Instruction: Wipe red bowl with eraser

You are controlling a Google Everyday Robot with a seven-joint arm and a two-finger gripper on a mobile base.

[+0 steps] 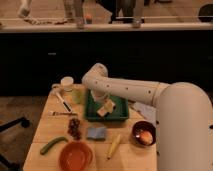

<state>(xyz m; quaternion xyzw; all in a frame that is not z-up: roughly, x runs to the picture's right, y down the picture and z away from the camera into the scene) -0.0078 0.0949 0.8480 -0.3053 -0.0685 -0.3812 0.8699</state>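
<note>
The red bowl (76, 156) sits at the table's front edge, left of centre, with nothing in it. The eraser (105, 108), a tan block, lies in the green tray (120, 114) in the middle of the table. My gripper (101, 99) hangs from the white arm (130, 91) that reaches in from the right. It is low over the tray, right above or at the eraser's far side. I cannot tell whether it touches the eraser. The gripper is well behind the red bowl.
A blue sponge (96, 132) lies just in front of the tray. A dark brown bowl (143, 135) with an orange object stands at the right. A banana (114, 146), a green vegetable (52, 145), dark grapes (75, 127), a white cup (67, 82) and a utensil (63, 102) lie around.
</note>
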